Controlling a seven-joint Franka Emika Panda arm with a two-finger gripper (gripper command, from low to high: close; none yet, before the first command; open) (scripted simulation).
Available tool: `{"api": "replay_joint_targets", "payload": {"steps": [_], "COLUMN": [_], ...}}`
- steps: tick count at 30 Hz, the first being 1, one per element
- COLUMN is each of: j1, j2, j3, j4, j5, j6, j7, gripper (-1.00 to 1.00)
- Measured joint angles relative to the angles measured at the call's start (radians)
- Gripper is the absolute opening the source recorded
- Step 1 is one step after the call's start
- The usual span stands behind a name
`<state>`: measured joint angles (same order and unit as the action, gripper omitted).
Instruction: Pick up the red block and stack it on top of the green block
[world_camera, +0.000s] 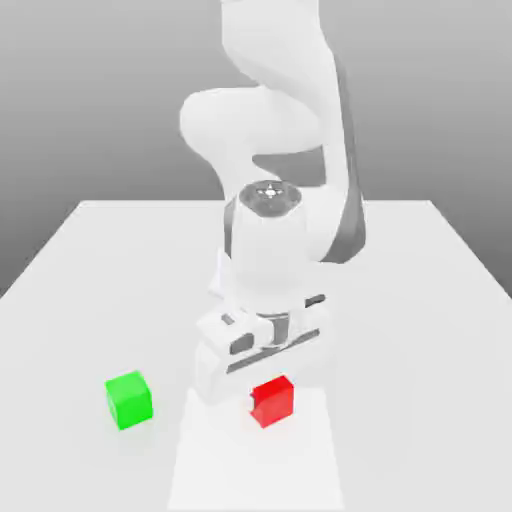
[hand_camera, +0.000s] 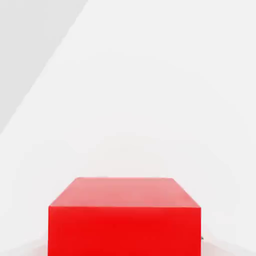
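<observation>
The red block (world_camera: 272, 400) rests on the white table (world_camera: 420, 300) near its front edge. My gripper (world_camera: 263, 378) is low, right over and just behind the block, with the white hand almost touching its top. In the hand view the red block (hand_camera: 125, 217) looms very close, with its top face and one side showing. The green block (world_camera: 129, 399) sits on the table toward the exterior view's left of the red one, about two block widths away and apart from the arm.
The arm's white body (world_camera: 275, 150) rises behind the blocks over the table's middle. A paler strip (world_camera: 255, 465) on the table runs from under the hand to the front edge.
</observation>
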<state>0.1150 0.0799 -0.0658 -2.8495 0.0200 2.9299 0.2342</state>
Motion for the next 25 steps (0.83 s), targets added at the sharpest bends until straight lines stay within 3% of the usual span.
{"api": "replay_joint_targets", "payload": {"steps": [5, 13, 21, 22, 25], "j1": [-0.061, -0.262, -0.272, -0.282, -0.282], "j2": [-0.142, -0.203, -0.012, 0.017, 0.017], "j3": [-0.033, -0.247, -0.243, -0.228, -0.228], "j4": [-0.009, 0.054, 0.071, 0.071, 0.071], "j5": [-0.041, -0.104, 0.065, 0.093, 0.093], "j6": [-0.132, -0.253, -0.087, -0.061, -0.062], "j7": [-0.019, -0.280, -0.434, -0.454, -0.454], "gripper": [-1.00, -1.00, -1.00, 1.00, 1.00]}}
